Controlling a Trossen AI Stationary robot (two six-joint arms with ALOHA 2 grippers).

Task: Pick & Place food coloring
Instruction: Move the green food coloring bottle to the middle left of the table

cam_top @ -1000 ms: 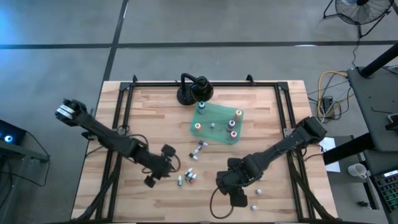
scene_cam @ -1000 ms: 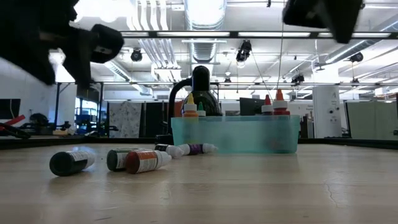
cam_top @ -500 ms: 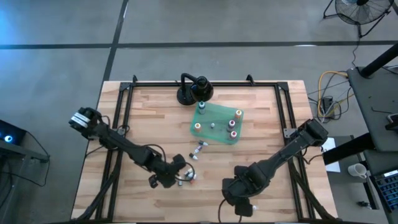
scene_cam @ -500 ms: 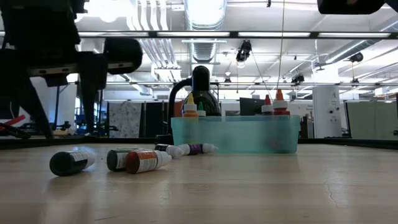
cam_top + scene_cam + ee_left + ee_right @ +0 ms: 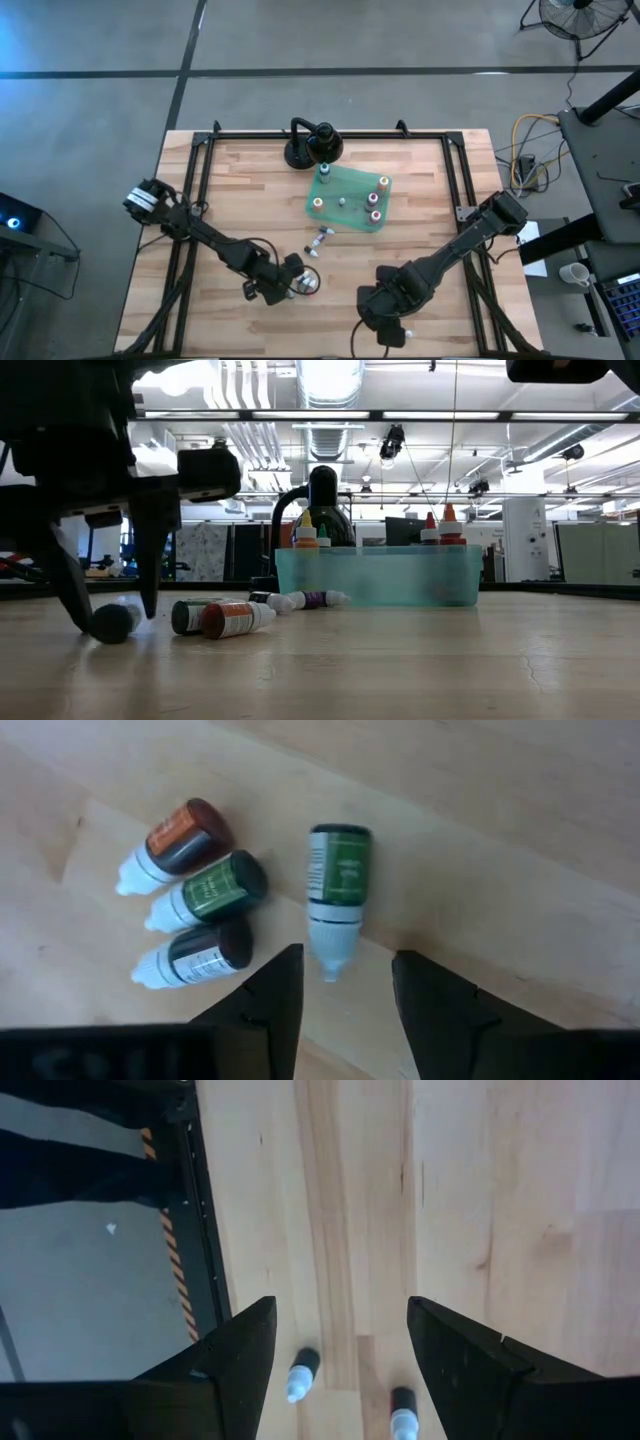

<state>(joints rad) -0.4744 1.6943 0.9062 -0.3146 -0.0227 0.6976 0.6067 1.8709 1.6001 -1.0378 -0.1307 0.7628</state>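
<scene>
Several tiny food coloring bottles lie loose on the wooden table. In the left wrist view a green-labelled bottle (image 5: 338,885) lies on its side beside an orange one (image 5: 180,838), a green one (image 5: 212,888) and a dark one (image 5: 200,952). My left gripper (image 5: 345,990) is open and low over the table, a finger on either side of the green-labelled bottle's white tip; the low view shows that bottle (image 5: 112,622) end-on between the fingers. My right gripper (image 5: 340,1350) hangs open above two more bottles (image 5: 300,1375) near the table's near edge.
A green tray (image 5: 348,198) holding upright bottles stands toward the far side, with a black round-based stand (image 5: 310,145) behind it. Two more bottles (image 5: 321,238) lie in front of the tray. A black frame rail (image 5: 195,1200) runs along the table edge by my right gripper.
My left gripper has come down and toward the table's right edge, onto the cluster of lying bottles, rolling about its own axis; its fingers now straddle the nearest bottle. My right gripper has shifted a little toward the right edge.
</scene>
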